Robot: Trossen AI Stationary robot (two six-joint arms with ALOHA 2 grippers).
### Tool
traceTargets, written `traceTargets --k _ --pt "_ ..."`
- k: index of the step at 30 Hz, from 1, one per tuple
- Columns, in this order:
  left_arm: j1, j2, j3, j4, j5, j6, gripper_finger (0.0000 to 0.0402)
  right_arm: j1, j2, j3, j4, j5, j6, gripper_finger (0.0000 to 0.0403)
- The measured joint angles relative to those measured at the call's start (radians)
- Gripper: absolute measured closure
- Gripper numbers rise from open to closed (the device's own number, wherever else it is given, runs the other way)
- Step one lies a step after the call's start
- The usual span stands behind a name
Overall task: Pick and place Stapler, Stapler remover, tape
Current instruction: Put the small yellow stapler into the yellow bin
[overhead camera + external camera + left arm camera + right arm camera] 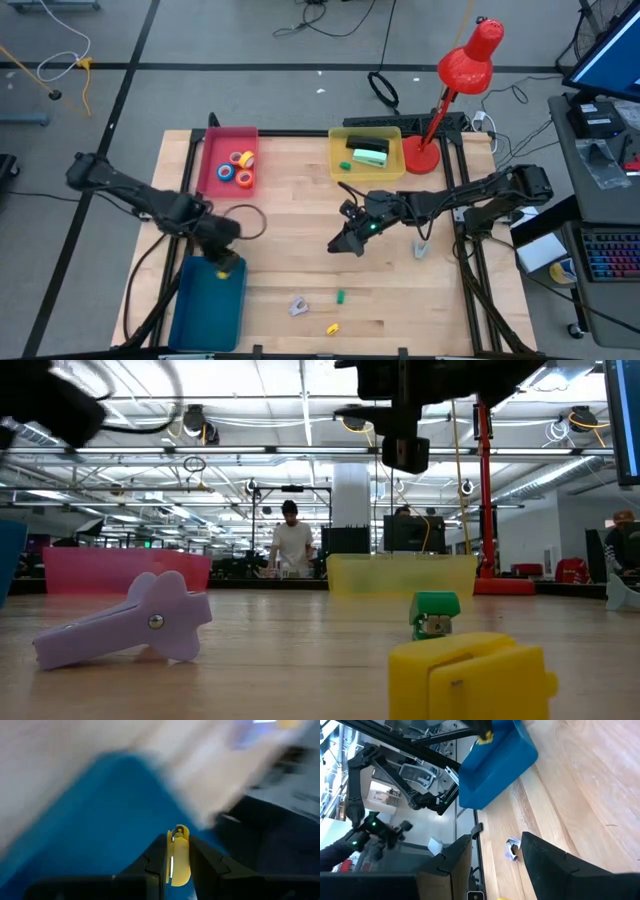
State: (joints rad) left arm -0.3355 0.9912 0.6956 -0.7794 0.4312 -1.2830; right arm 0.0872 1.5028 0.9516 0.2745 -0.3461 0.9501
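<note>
Now your left gripper [228,262] is clamped on a small yellow piece [178,855], hanging over the far end of the blue bin [205,308]. Hard to say what that piece is; it looks like one of the little blocks. Judge the drop by the bin's wall: keep the piece inside the rim, lower it a touch, then part the fingers so it doesn't bounce out.

Your right gripper [352,240] hovers mid-table, fingers apart and empty. A lilac remover [298,306], a green block [340,296] and a yellow block [332,327] lie on the wood near the front edge. The tapes [241,167] sit in the red tray [214,176]; a stapler [368,155] rests in the yellow tray [338,160].
</note>
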Motion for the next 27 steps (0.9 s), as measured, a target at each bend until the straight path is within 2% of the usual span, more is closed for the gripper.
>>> traceTargets --k 3,6,9,12,19,23,27 --pt "-0.089 -0.04 0.0 -0.185 -0.129 -0.097 0.034 -0.002 0.0 0.0 -0.002 0.002 -0.001 0.0237" --pt "-0.156 -0.036 0.0 -0.241 -0.272 -0.145 0.034 -0.007 0.0 0.0 0.0 0.002 -0.001 0.0237" --pt "-0.193 -0.007 0.0 -0.236 -0.361 -0.16 0.0339 -0.015 0.0 0.0 0.0 0.004 -0.001 0.0237" --pt "-0.218 0.045 0.0 -0.235 -0.374 -0.163 0.0339 -0.024 0.0 0.0 0.001 0.004 0.004 0.0238" --pt "-0.277 0.172 -0.001 -0.148 -0.303 -0.156 0.0339 -0.039 0.0 0.0 0.004 0.007 0.006 0.0237" --pt "-0.294 0.175 0.003 -0.092 -0.284 -0.175 0.0339 -0.042 0.0 0.0 0.004 0.007 0.01 0.0237" --pt "-0.294 0.134 0.091 -0.114 -0.286 -0.181 0.0352 -0.049 0.0 0.0 0.005 0.007 0.023 0.0236"
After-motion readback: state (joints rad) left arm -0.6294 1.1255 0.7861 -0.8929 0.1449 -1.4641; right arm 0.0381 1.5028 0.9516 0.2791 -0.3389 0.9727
